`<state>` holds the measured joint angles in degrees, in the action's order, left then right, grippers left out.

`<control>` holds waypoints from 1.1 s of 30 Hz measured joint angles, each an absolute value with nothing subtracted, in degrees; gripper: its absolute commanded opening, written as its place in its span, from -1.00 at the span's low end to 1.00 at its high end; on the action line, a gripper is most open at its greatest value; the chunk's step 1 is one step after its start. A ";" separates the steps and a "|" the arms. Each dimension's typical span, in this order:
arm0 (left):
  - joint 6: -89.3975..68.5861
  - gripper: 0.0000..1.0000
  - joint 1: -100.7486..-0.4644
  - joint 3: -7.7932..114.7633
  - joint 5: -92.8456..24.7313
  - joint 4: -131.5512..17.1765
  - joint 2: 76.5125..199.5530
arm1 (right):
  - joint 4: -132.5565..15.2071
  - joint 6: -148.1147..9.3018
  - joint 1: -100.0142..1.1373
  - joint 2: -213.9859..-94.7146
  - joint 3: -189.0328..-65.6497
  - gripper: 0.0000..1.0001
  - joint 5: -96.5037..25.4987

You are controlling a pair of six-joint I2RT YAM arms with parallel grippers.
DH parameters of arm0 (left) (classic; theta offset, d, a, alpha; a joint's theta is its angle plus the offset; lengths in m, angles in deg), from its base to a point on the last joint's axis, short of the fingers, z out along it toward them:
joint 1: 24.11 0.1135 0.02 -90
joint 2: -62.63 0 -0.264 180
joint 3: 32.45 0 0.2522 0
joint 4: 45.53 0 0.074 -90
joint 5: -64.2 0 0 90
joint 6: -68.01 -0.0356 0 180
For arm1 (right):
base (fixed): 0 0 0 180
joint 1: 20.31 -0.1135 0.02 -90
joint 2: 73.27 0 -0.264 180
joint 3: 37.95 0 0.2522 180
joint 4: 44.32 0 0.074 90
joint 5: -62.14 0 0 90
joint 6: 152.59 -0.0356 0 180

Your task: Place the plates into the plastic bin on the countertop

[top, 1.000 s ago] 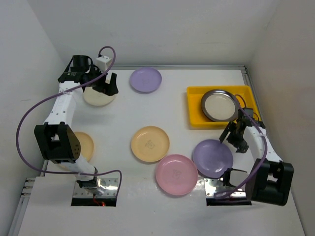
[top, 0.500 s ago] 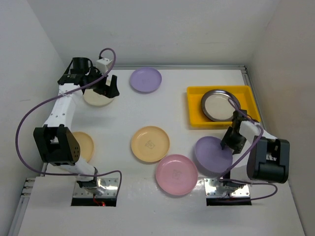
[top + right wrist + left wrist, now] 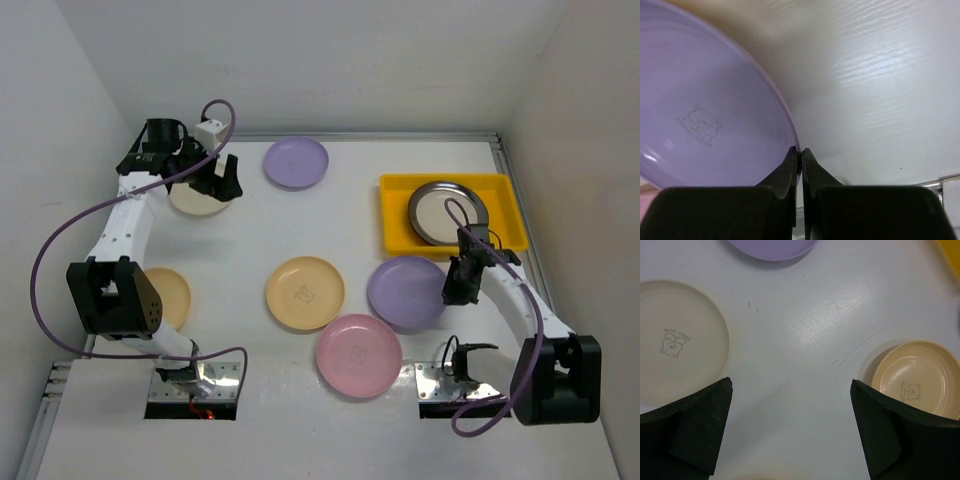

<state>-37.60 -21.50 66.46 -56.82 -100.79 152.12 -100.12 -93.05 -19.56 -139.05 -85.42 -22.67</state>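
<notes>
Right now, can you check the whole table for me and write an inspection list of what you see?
Surface: white countertop, no spills seen.
Job's things: yellow bin holds one grey-rimmed plate. Outside it are the far lilac plate, cream plate, middle pale orange plate, left pale orange plate, pink plate and near lilac plate.
Clutter: nothing seen.
Grippers: left gripper open above the countertop beside the cream plate; right gripper shut on the near lilac plate's rim.
Cables: purple cables loop off both arms.
Surroundings: white walls on three sides.
</notes>
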 measured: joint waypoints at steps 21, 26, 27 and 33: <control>-38.26 1.00 -21.45 66.31 -55.88 -100.79 152.08 | -95.60 -93.55 -15.30 -137.93 -103.15 -1.00 -36.37; -38.26 1.00 -21.23 66.31 -55.05 -100.79 152.08 | -87.09 -96.39 -5.09 -151.46 -107.17 -1.00 -32.33; -38.28 1.00 -21.01 66.31 -54.88 -100.76 152.10 | -86.22 -96.48 -4.30 -155.13 -109.11 -1.00 -32.13; -38.43 1.00 -19.51 66.31 -54.37 -100.81 152.54 | -82.35 -96.74 -1.88 -166.76 -114.27 -0.97 -32.31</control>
